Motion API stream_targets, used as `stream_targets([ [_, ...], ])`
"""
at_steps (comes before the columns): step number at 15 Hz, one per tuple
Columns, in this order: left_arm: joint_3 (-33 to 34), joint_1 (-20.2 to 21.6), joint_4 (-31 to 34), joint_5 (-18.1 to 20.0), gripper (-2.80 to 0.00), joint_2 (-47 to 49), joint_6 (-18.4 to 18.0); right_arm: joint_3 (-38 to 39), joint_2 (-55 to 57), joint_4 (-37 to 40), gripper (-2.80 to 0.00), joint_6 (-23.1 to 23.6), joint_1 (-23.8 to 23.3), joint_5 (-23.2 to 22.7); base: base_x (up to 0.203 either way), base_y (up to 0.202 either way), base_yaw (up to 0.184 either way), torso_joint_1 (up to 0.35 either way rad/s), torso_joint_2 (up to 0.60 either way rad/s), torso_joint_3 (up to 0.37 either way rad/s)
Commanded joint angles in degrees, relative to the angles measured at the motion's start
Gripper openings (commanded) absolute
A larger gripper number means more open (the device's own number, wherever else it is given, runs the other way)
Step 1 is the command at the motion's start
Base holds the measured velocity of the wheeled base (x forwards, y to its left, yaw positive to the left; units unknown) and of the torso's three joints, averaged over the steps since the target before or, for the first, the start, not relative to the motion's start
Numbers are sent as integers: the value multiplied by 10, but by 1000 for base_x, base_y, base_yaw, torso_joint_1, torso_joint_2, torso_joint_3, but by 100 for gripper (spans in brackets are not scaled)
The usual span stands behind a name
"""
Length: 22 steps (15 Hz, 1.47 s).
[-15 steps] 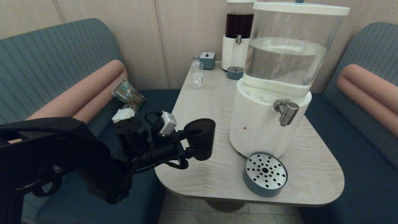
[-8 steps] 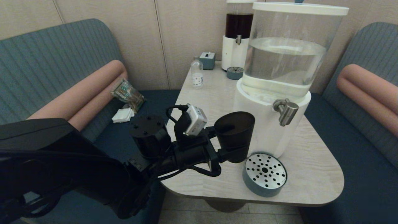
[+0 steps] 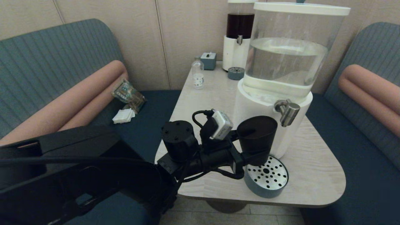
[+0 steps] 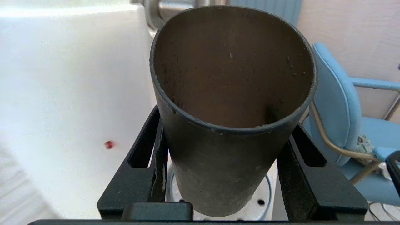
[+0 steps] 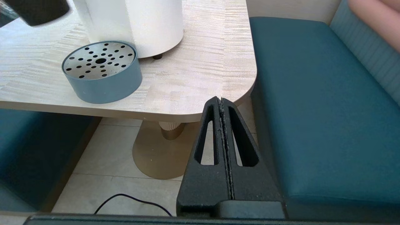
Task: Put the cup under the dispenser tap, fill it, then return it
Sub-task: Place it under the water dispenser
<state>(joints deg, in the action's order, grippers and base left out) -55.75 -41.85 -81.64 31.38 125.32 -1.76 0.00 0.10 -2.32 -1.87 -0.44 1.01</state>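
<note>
The dark tapered cup hangs upright in the air, held by my left gripper, whose fingers press against its lower sides. It is empty inside. The cup sits just left of and slightly below the brushed-steel dispenser tap, over the near-left edge of the round perforated drip tray. The tap's base peeks behind the cup's rim in the left wrist view. My right gripper is parked low off the table's front right corner, its fingers pressed together and holding nothing.
The big white-based dispenser with its clear water tank stands right behind the cup. Farther back are a dark-liquid dispenser, a small clear bottle and a small teal box. Teal bench seats flank the wooden table.
My left arm has carried the cup rightward and a bit forward, from the table's left edge to just beside the tap, above the drip tray's edge. The right gripper's earlier position is not shown.
</note>
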Motion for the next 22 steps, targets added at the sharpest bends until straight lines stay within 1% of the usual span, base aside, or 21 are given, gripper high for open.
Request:
stream_targets([
  [1, -20, -7, -5, 1, -280, 32, 0, 8, 0, -1, -280, 0, 0, 0, 0, 0, 0, 0, 0, 0],
  [4, -68, -11, -8, -12, -280, 64, 7, 8, 0, 0, -280, 0, 0, 0, 0, 0, 0, 0, 0, 0],
  [5, -72, -11, -8, -14, -280, 72, 8, 8, 0, 0, -280, 0, 0, 0, 0, 0, 0, 0, 0, 0],
  [15, -108, -11, -11, -14, -280, 140, 8, 8, 0, 0, -280, 0, 0, 0, 0, 0, 0, 0, 0, 0],
  [22, -110, -21, -12, -14, -280, 150, 8, 9, 0, -1, -280, 0, 0, 0, 0, 0, 0, 0, 0, 0],
])
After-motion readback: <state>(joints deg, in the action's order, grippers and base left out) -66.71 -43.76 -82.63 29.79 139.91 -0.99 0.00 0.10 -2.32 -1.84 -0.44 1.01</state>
